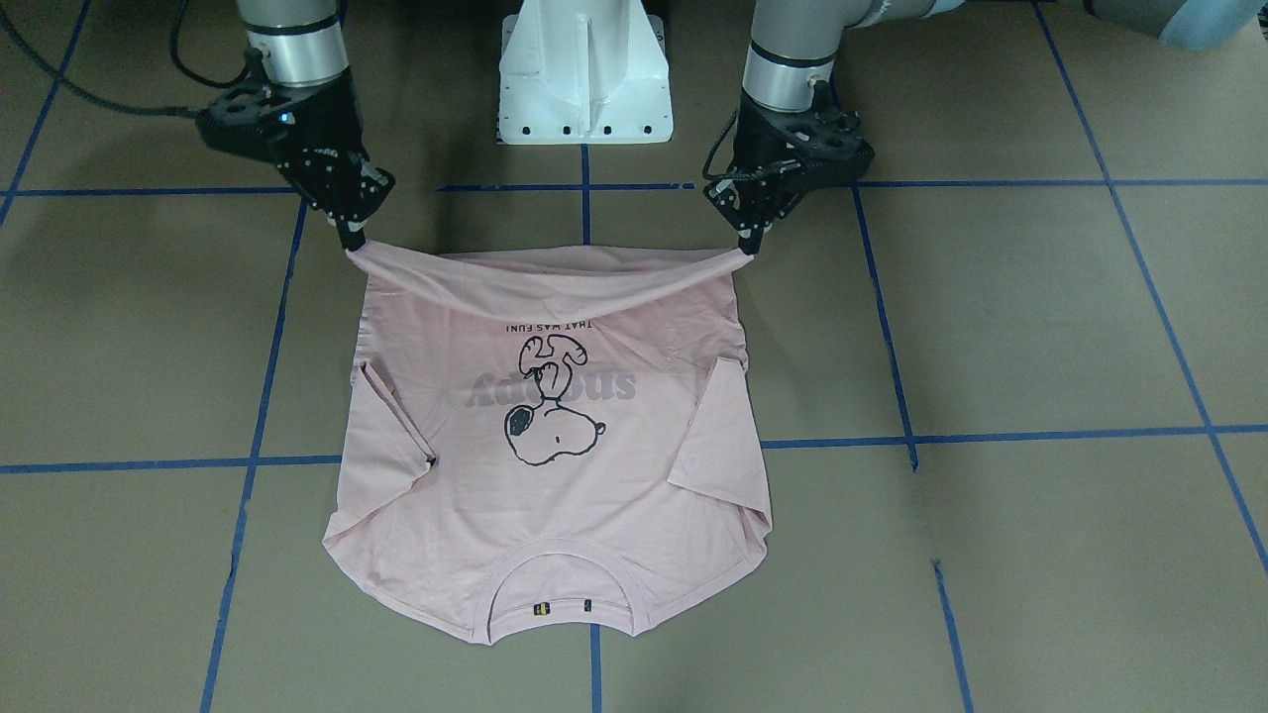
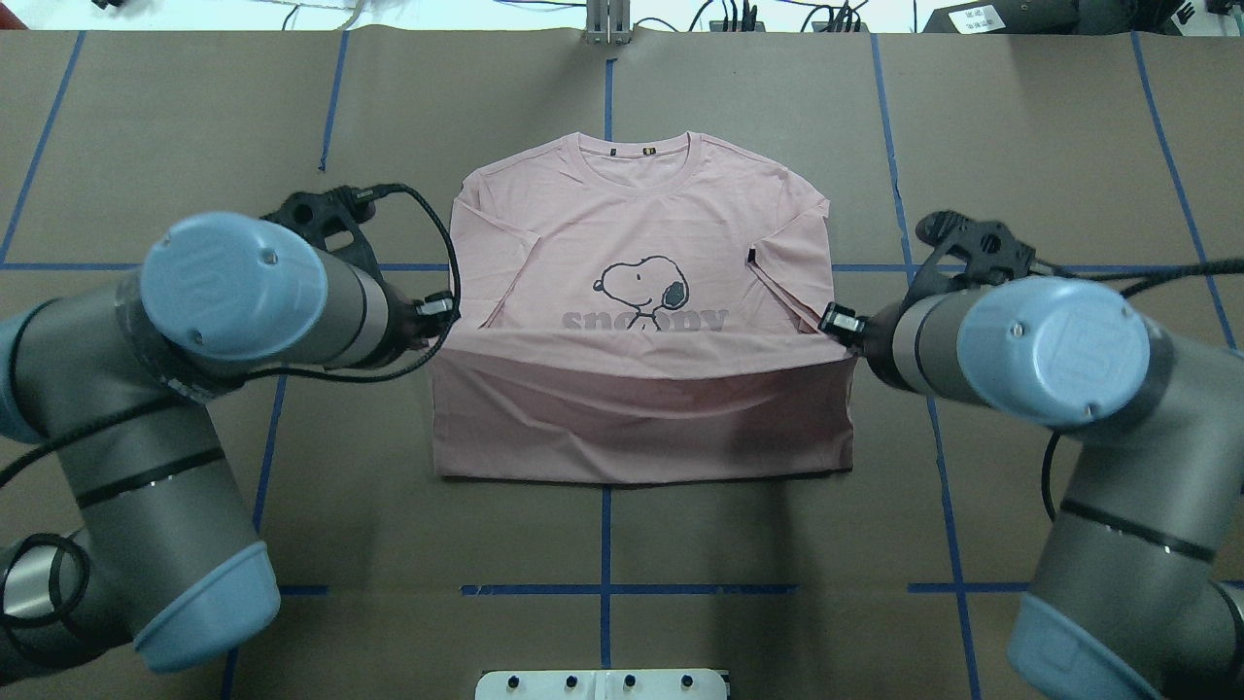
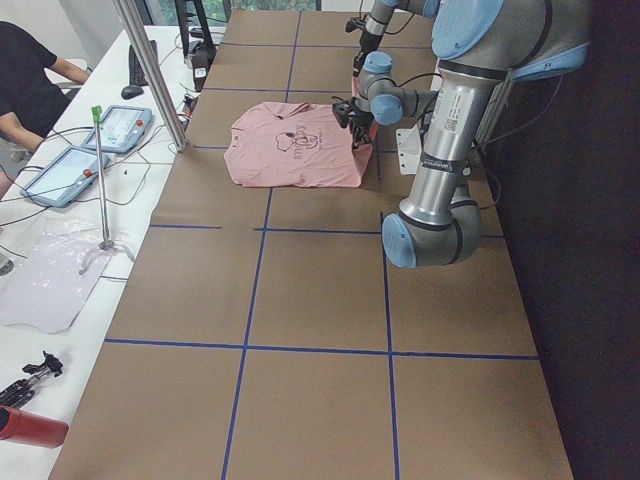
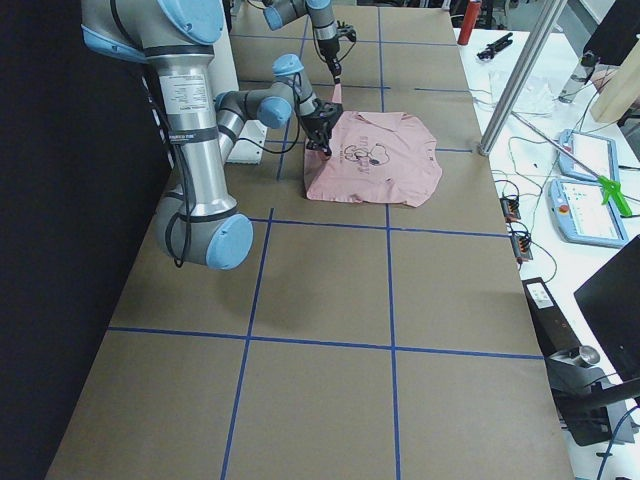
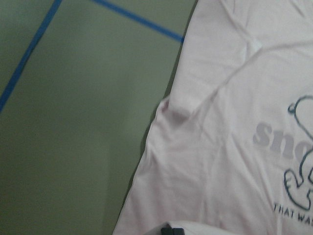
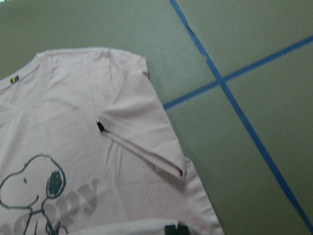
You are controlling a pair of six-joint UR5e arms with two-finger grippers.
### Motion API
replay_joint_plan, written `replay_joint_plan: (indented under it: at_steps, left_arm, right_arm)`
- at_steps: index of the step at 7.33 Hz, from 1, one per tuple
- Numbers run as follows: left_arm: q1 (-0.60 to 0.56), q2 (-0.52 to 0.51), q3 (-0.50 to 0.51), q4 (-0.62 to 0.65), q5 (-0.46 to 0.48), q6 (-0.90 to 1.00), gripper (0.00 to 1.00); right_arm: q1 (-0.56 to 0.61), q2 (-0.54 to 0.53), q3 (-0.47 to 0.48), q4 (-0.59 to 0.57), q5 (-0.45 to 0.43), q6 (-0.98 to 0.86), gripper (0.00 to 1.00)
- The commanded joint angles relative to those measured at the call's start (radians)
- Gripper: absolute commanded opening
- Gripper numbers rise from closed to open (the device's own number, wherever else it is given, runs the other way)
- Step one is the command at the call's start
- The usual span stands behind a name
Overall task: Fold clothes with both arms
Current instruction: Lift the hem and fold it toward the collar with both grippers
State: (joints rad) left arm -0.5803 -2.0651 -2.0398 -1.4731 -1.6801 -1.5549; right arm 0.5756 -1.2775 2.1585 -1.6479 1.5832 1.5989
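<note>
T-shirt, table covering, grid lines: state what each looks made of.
The T-shirt looks like thin knit fabric, probably cotton jersey, with a matte finish; it drapes and creases softly where its hem is lifted. The table covering looks like brown kraft paper or thin card, matte and flat. The grid lines are likely blue adhesive tape; some ends look torn.

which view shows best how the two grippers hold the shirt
The front-facing view: the left gripper and right gripper each pinch a lifted bottom corner of the shirt. Overhead the grip is hidden; side views are small; wrist views show mostly fabric.
</note>
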Motion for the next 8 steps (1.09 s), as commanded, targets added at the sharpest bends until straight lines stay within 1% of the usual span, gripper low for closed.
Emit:
replay_joint_plan:
  at_steps: [1, 2, 3, 4, 5, 6, 7, 8]
  left_arm:
    - [-0.1, -0.065, 0.08, -0.024, 0.006, 0.052, 0.0]
    - [-0.111, -0.119, 0.164, -0.053, 0.054, 0.052, 0.0]
    - [-0.115, -0.177, 0.279, -0.097, 0.092, 0.052, 0.0]
    - [-0.119, -0.2, 0.381, -0.18, 0.135, 0.053, 0.0]
    - [-0.121, -0.225, 0.518, -0.287, 0.172, 0.061, 0.0]
    - [-0.119, -0.254, 0.629, -0.371, 0.184, 0.079, 0.0]
    - [-0.119, -0.266, 0.7, -0.428, 0.198, 0.081, 0.0]
    - [-0.119, -0.268, 0.748, -0.484, 0.21, 0.087, 0.0]
  right_arm:
    - [0.143, 0.099, -0.165, 0.003, 0.047, -0.144, 0.0]
    - [0.17, 0.149, -0.246, 0.01, 0.047, -0.178, 0.0]
    - [0.197, 0.202, -0.329, 0.013, 0.047, -0.209, 0.0]
    - [0.205, 0.27, -0.43, 0.014, 0.049, -0.221, 0.0]
    - [0.207, 0.34, -0.541, 0.016, 0.049, -0.224, 0.0]
    - [0.207, 0.381, -0.651, 0.096, 0.049, -0.221, 0.0]
    - [0.205, 0.395, -0.758, 0.214, 0.05, -0.218, 0.0]
    - [0.207, 0.4, -0.797, 0.245, 0.05, -0.22, 0.0]
